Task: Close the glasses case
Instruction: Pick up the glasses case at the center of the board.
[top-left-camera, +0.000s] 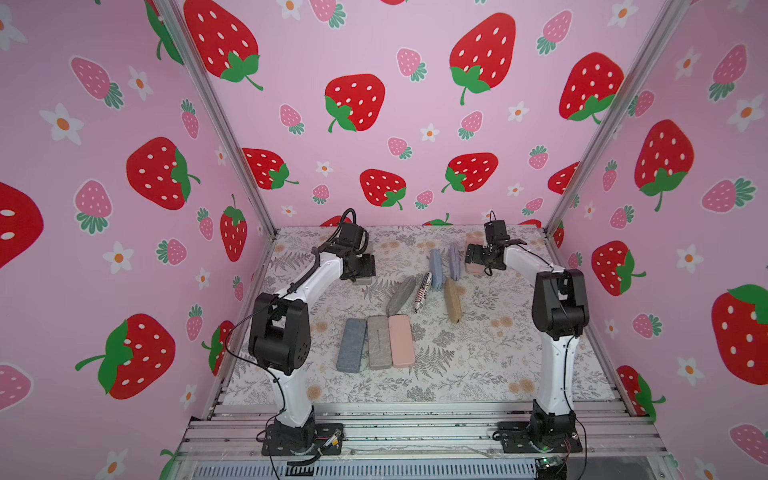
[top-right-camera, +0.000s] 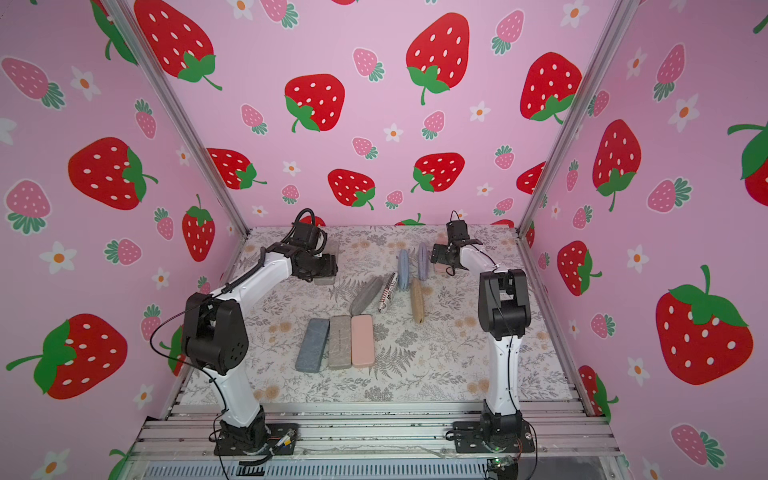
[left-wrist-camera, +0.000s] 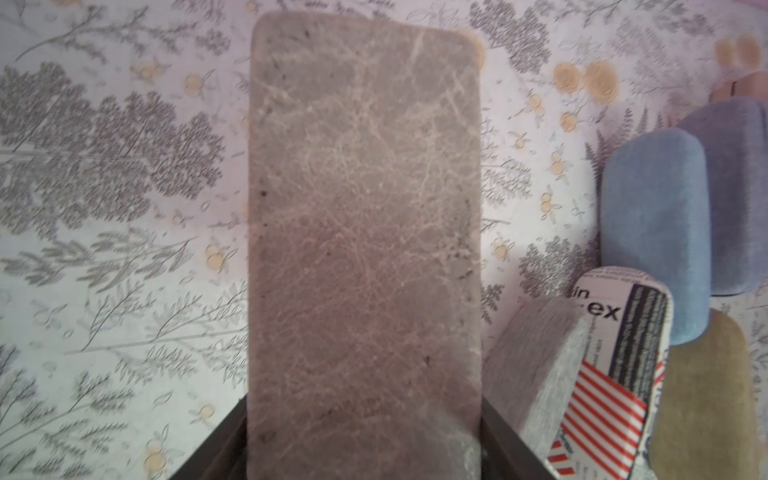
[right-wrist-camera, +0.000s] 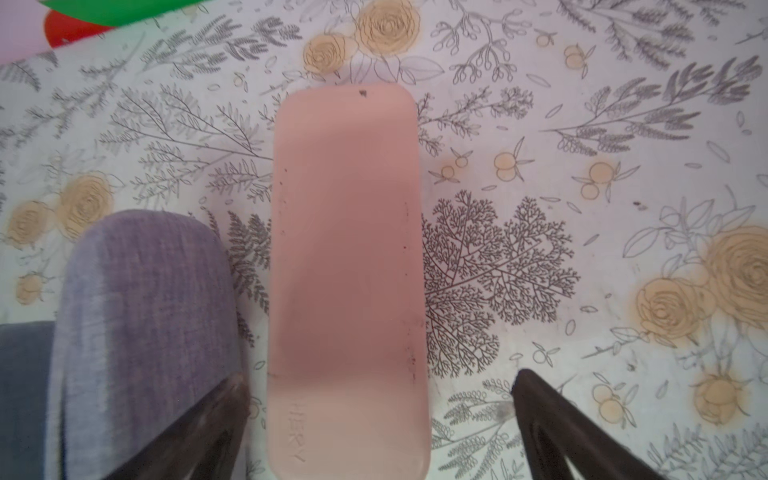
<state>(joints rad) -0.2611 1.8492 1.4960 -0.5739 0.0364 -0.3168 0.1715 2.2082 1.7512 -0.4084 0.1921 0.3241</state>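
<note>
Grey-brown glasses case (left-wrist-camera: 365, 216): is held up off the desk (top-left-camera: 478, 365) at the back left, under the left arm. Both top views show only a sliver of it.
Left gripper (left-wrist-camera: 363, 409): clamped across the near end of this case, with a finger flush against each long side.
Axis, grey-brown: judging by its neighbours in the left wrist view, the long axis runs front to back and the free end points at the back wall.
Risk, grey-brown: the seam is hidden from above, so I cannot tell whether the lid is fully down. Squeezing the sides presses no lid shut. Holding it up by one end could let the case pivot or slip out.
Grey felt pouch (left-wrist-camera: 536, 365): sits just beside the held end, so a sideways shift would likely knock it.
Pink glasses case (right-wrist-camera: 347, 249): lies flat at the back right, between the right fingers and touched by neither.
Right gripper (right-wrist-camera: 379, 376): spread wide, with bare desk showing between each finger and the case.
Axis, pink: also front to back, with the embossed end at the gripper and the far end toward the back wall.
Risk, pink: the case sits off-centre, nearer the finger beside the purple fabric case (right-wrist-camera: 141, 311). Closing would probably shove the pink case sideways first. Coming down could catch the purple one.
</note>
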